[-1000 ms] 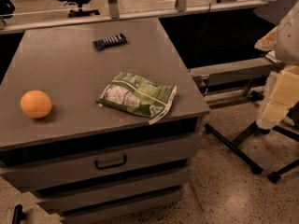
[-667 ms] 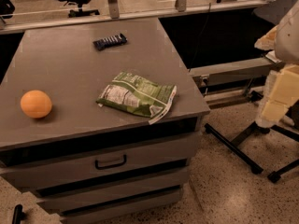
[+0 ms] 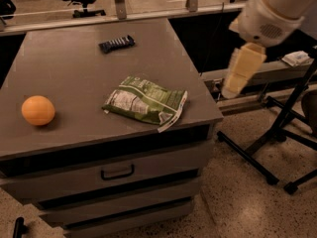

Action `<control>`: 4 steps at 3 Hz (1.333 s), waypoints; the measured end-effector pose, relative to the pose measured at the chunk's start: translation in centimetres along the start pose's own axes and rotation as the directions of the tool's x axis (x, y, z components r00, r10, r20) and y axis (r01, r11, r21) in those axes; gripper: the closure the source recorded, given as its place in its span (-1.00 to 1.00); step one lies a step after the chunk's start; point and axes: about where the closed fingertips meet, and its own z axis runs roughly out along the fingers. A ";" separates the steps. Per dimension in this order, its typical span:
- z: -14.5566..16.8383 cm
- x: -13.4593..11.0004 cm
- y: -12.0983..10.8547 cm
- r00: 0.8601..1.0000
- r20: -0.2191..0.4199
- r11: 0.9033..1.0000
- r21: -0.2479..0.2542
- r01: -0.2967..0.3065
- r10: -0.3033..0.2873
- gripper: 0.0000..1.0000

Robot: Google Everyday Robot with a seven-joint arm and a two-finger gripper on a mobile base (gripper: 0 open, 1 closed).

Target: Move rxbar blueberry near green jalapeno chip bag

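Grey drawer-fronted counter (image 3: 74,68) with the robot's white arm (image 3: 270,9) at upper right. Compared with the earlier frames, the arm has swung level to the left, so its cream-coloured gripper (image 3: 240,73) now hangs in the air just off the counter's right edge, above the floor, touching nothing. Whether the gripper is wide or narrow cannot be told. The crumpled green foil jalapeno chip bag (image 3: 146,102), with its white nutrition panel, lies flat near the front right corner, where it lay before. The round orange fruit (image 3: 38,110) sits at the front left, also unmoved. The small flat navy-wrapped rxbar blueberry (image 3: 117,43) rests at the back of the counter, well apart from the bag and not yet grasped. Judged from this, the approach has only begun: the gripper must cross over the bag's side of the counter to reach the bar at the rear.
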 end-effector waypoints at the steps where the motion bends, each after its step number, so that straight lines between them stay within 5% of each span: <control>1: 5.6 -6.2 -5.7 0.995 0.104 1.000 -0.005 -0.008 0.009 -1.00; 2: 8.5 -9.2 -8.4 0.988 0.154 1.000 -0.011 -0.012 0.014 -1.00; 4: 9.2 -9.8 -8.7 0.984 0.176 1.000 -0.013 0.003 -0.001 -1.00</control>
